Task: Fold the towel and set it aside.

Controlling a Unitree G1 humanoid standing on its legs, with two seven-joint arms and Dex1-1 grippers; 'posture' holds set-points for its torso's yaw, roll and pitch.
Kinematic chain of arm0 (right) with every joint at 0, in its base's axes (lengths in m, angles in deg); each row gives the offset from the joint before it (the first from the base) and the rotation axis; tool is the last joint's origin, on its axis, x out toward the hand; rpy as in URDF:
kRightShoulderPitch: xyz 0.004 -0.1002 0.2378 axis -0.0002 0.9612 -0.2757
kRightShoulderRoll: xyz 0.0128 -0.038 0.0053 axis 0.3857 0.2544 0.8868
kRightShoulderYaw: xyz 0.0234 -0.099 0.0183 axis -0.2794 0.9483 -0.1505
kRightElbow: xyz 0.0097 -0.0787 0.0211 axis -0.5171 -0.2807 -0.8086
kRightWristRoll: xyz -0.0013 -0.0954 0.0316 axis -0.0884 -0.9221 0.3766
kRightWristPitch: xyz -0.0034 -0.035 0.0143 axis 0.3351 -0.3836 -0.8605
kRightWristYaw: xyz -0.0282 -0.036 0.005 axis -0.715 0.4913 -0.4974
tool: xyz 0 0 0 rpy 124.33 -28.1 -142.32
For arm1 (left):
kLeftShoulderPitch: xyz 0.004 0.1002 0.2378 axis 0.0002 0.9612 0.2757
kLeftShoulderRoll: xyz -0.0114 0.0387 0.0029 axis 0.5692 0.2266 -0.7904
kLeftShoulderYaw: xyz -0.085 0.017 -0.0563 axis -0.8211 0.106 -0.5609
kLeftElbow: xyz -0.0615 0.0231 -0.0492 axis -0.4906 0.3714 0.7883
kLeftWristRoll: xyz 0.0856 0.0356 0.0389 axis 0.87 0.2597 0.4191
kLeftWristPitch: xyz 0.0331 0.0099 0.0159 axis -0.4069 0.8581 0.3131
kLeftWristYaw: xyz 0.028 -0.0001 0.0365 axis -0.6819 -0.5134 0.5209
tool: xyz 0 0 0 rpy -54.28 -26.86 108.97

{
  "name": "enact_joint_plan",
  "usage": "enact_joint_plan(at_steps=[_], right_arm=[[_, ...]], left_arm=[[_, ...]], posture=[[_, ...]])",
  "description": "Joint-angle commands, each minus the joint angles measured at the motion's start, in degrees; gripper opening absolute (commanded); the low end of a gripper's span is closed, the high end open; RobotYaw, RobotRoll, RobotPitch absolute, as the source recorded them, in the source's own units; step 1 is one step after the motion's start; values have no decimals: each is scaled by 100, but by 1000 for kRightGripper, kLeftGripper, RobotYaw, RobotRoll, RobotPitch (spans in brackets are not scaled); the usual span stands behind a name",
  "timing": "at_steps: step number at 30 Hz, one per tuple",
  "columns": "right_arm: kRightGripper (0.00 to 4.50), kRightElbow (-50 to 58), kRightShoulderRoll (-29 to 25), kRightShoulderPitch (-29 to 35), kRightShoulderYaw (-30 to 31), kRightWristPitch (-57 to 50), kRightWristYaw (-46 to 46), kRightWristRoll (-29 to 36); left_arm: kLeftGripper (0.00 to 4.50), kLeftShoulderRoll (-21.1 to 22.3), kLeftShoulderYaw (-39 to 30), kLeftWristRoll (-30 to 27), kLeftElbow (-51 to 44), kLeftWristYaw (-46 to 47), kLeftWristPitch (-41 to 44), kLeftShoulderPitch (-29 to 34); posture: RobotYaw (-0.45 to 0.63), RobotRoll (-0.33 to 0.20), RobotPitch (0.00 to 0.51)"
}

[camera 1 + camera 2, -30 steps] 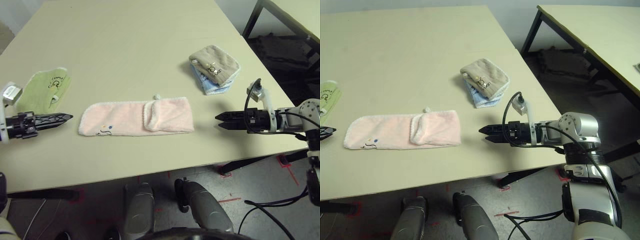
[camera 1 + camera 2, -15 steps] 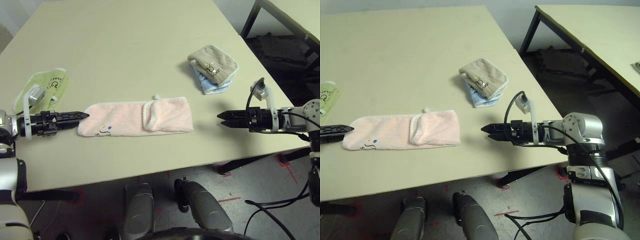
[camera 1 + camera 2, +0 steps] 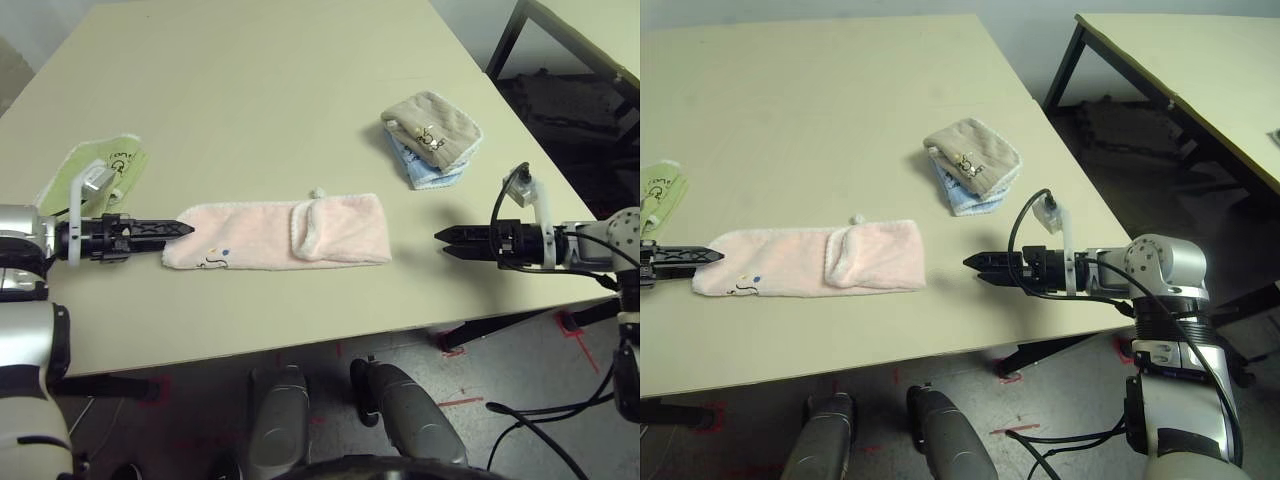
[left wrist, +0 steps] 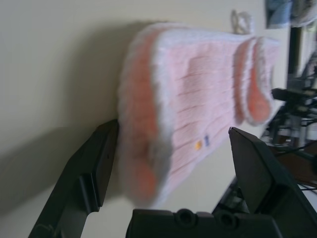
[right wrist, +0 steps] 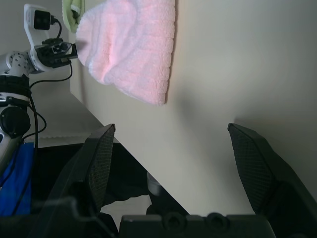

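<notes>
Reaching inward, left pincer (image 4: 168, 163) now straddles the towel (image 3: 275, 234) end, spread wide; right pincer (image 5: 173, 163) also wide.

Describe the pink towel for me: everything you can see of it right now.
The towel is pale pink fluffy terry with white edging, lying flat on the table as a long strip. Its right end is folded back over itself. A small dark embroidered mark sits near its left end, and a small white loop sticks out at its far edge. The left gripper is open, its fingers straddling the left end.
</notes>
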Motion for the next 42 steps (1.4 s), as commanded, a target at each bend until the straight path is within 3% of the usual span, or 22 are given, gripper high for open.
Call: enact_joint_plan(at_steps=[1,11,21,33,37,42], right_arm=[[4500,109,-18,88,-88,-28,-59,43],[4500,134,-35,93,-100,-15,-67,38],[4500,11,-31,12,2,108,-48,-44],[4500,-149,-64,-68,209,269,54,-102],[4500,-177,-58,-74,232,288,71,-120],[4500,-146,-51,-64,254,292,72,-125]], left_arm=[[3622,-97,226,-230,-129,-6,218,33],[62,141,661,-1186,-619,-6,588,327],[20,987,955,-1725,-781,-6,425,688],[20,2488,1556,-2255,-1070,-6,-304,1715],[20,2634,1464,-2857,-1551,-6,-81,1813],[20,2919,860,-4542,-3581,-6,1094,1869]], posture=[[-119,0,206],[-124,0,208],[-111,0,203],[-90,0,206],[-85,0,208],[-83,0,207]])
